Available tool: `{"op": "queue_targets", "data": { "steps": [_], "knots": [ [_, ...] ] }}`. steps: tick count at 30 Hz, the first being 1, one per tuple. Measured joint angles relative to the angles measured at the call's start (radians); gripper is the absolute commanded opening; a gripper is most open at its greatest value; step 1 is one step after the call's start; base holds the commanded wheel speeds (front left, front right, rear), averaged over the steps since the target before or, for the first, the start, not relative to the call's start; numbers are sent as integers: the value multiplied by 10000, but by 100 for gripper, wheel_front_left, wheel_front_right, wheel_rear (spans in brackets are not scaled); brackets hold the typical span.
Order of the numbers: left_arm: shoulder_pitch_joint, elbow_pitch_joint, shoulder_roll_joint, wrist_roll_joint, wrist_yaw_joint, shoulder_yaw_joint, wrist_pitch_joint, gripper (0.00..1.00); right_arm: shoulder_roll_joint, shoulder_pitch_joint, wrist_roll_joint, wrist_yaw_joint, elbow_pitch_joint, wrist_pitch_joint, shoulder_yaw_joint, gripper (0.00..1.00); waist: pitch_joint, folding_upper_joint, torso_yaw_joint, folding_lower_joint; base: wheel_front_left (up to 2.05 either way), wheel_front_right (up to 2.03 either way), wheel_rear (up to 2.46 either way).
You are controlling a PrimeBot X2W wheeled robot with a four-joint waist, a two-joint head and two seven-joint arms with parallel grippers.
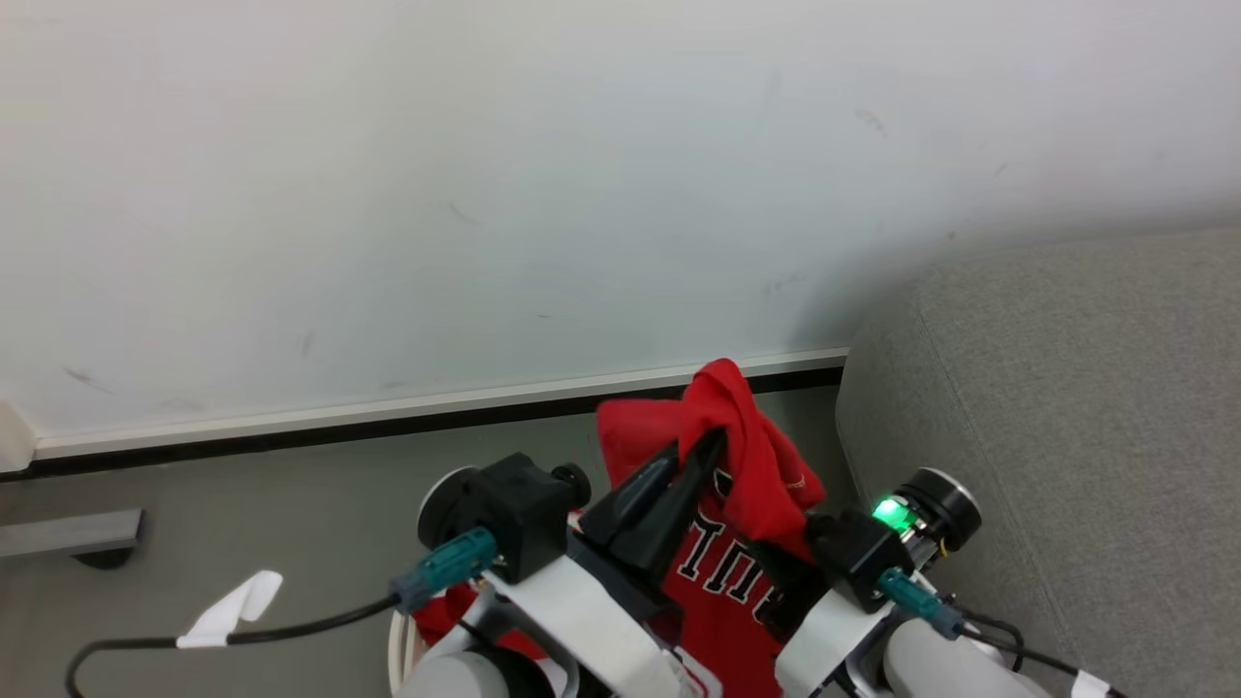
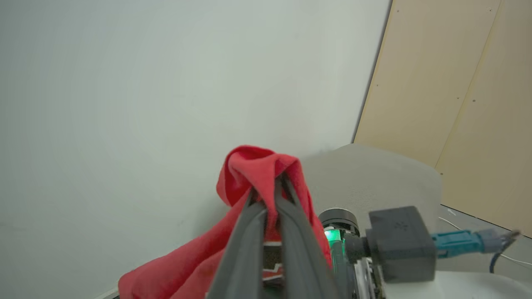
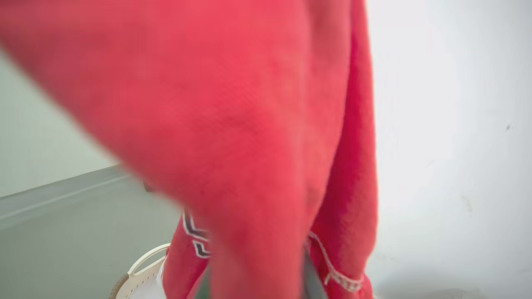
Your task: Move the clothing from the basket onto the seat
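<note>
The left gripper (image 1: 694, 444) is closed tight on a raised fold of the clothing (image 1: 756, 465), which hangs down from its tips. The right gripper (image 1: 780, 586) is closed too, with its fingers buried in the same red fabric. Below both claws stands the basket (image 3: 139, 265), and the lower part of the clothing reaches into it. The seat (image 1: 1066, 407) is just right of the right claw. The right wrist view shows the basket's handle, and the left wrist view shows the seat's rounded top behind the pinched fold.

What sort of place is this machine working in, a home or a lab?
Probably a plain room set up like a living space: a grey sofa by a bare white wall, a laundry basket and red clothing.
</note>
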State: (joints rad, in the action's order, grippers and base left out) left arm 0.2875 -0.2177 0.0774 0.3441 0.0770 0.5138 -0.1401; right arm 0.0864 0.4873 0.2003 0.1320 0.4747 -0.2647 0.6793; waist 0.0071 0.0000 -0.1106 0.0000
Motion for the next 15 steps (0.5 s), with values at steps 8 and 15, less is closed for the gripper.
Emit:
{"op": "queue_targets", "data": {
  "steps": [8,15],
  "knots": [
    [-53,825,98,-128,-347,-314,376,100,757,33,1195,-2,-834,2,40,0,157,0,-340,0,0,0,0],
    [-36,1743,334,-598,-153,35,1250,100,1824,209,2357,0,-1216,4,132,0,323,0,-925,1,0,0,0]
  ]
}}
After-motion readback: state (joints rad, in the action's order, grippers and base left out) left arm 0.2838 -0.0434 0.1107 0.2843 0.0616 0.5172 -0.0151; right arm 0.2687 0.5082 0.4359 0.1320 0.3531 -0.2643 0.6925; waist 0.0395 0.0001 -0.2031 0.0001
